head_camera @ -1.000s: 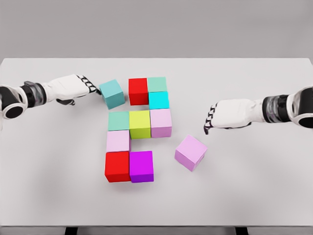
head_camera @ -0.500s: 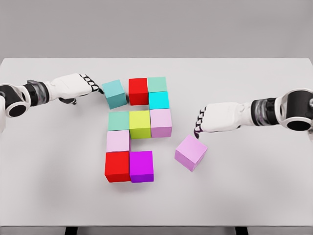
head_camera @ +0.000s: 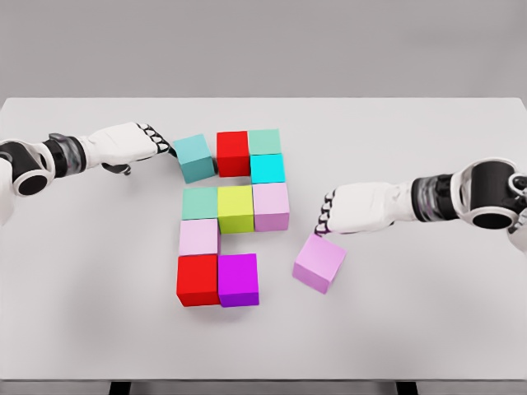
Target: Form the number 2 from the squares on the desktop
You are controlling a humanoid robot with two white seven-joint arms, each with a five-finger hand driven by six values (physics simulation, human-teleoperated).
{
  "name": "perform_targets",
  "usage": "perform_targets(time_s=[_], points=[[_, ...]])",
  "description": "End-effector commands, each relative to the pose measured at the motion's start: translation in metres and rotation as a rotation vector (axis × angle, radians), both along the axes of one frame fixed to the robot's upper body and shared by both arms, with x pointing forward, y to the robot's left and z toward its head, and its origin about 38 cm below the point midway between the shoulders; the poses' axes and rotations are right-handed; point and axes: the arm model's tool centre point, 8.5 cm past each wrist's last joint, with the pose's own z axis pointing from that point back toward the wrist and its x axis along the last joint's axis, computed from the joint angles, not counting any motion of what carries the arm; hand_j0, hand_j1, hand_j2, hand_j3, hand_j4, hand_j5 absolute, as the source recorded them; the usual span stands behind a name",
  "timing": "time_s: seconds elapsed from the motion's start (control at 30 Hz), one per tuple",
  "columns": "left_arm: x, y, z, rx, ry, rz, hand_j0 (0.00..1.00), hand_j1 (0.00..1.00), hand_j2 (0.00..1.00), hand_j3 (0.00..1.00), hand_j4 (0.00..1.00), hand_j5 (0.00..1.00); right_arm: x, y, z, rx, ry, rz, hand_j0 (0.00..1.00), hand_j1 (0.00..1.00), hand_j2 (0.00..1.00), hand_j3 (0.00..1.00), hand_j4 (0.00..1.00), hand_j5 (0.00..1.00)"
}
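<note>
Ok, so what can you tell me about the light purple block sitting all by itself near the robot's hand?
The light purple block is a plain, smooth cube in one matte lilac colour, with no marks. It sits flat on the white table, turned at an angle rather than lined up with the other blocks, and apart from them, to the right of the magenta block. The right hand is at its upper back edge, fingertips down against it or nearly so; nothing grips it.

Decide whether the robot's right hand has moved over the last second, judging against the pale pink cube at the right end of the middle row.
Yes. The right hand has moved left and slightly down, closing on the pale pink cube and reaching the loose lilac cube.
</note>
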Motion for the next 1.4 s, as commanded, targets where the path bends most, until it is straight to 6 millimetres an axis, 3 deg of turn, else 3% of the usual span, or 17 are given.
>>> perform_targets(time_s=[0.0, 0.23, 0.53, 0.77, 0.93, 1.37], points=[[0.000, 0.000, 0.001, -0.007, 0.002, 0.002, 0.87, 0.87, 0.87, 0.87, 0.87, 0.87, -0.004, 0.003, 0.001, 0.003, -0.002, 0.015, 0.64, 0.64, 0.64, 0.64, 0.64, 0.64], [0.001, 0.000, 0.002, -0.007, -0.001, 0.002, 0.88, 0.88, 0.88, 0.88, 0.88, 0.88, -0.018, 0.018, 0.009, 0.023, -0.019, 0.079, 0.65, 0.65, 0.65, 0.65, 0.65, 0.65], [0.001, -0.004, 0.003, -0.012, -0.003, -0.004, 0.88, 0.88, 0.88, 0.88, 0.88, 0.88, -0.022, 0.025, 0.009, 0.032, -0.016, 0.100, 0.65, 0.65, 0.65, 0.65, 0.65, 0.65], [0.002, -0.005, 0.002, -0.013, -0.003, -0.006, 0.88, 0.88, 0.88, 0.88, 0.88, 0.88, -0.007, 0.011, 0.018, 0.041, -0.038, 0.040, 0.66, 0.66, 0.66, 0.66, 0.66, 0.66], [0.001, -0.002, 0.002, -0.013, -0.003, 0.001, 0.88, 0.88, 0.88, 0.88, 0.88, 0.88, 0.005, -0.011, 0.009, 0.014, -0.016, -0.033, 0.67, 0.67, 0.67, 0.67, 0.67, 0.67], [-0.004, 0.013, 0.008, -0.011, -0.007, 0.013, 0.90, 0.90, 0.90, 0.90, 0.90, 0.90, -0.021, 0.014, 0.012, 0.045, -0.010, 0.069, 0.67, 0.67, 0.67, 0.67, 0.67, 0.67]])
